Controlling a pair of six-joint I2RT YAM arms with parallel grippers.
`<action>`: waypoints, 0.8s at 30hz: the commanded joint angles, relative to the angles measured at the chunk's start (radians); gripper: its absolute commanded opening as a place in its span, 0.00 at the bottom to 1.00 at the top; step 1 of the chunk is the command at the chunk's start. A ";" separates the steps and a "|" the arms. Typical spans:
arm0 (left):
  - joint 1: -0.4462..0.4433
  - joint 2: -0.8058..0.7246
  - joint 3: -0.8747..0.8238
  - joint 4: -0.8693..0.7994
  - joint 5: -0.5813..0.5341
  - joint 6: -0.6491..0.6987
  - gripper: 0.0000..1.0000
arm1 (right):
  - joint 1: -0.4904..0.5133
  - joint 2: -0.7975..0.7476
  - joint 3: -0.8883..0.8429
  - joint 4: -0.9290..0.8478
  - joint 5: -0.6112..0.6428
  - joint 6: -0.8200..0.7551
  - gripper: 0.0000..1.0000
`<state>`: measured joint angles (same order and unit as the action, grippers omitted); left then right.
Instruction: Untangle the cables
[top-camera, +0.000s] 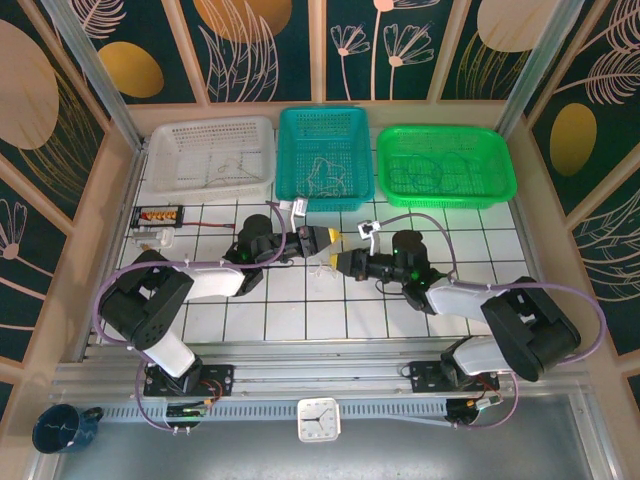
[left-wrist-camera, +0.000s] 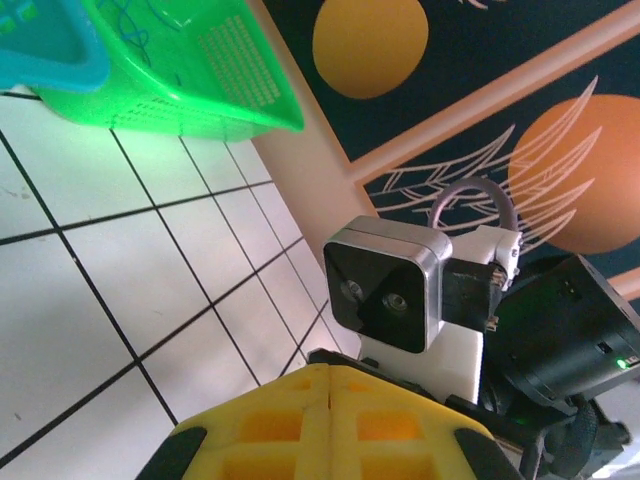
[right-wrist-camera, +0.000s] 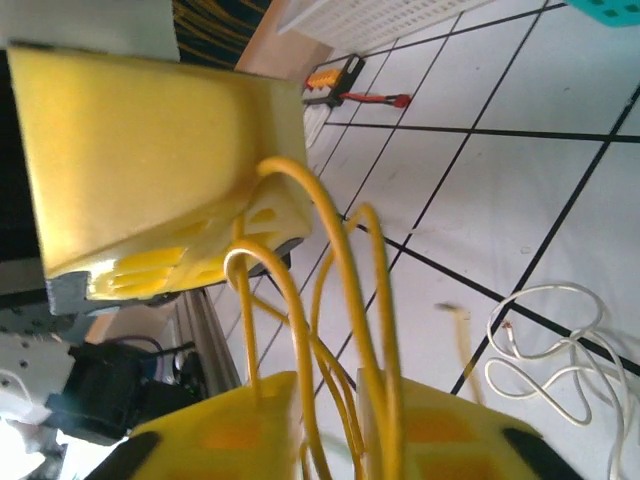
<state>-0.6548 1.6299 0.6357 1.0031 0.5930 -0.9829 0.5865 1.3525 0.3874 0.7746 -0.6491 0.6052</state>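
The cables include a yellow cable looped between the two grippers above the tiles. A white cable lies in curls on the floor beside them. My left gripper points right with its yellow jaws pressed together. In the right wrist view its fingers hold one end of the yellow loops. My right gripper faces it from the right. Its jaws stand apart, and yellow strands run through the gap.
Three baskets line the back: white, teal and green, each with thin wires inside. A red wire with a connector board lies at the left. The right wrist camera sits close in front of the left gripper.
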 joint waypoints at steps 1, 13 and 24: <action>-0.005 -0.047 -0.025 0.067 -0.095 -0.020 0.00 | -0.033 -0.064 -0.024 0.010 0.011 -0.007 0.36; -0.005 -0.125 -0.053 0.083 -0.210 -0.042 0.00 | -0.139 -0.202 -0.074 -0.075 0.018 -0.031 0.54; -0.006 -0.130 -0.046 0.063 -0.183 -0.031 0.00 | -0.138 -0.180 -0.054 -0.065 0.025 -0.038 0.63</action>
<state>-0.6548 1.5227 0.5907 1.0401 0.3931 -1.0157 0.4522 1.1660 0.3241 0.6983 -0.6292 0.5884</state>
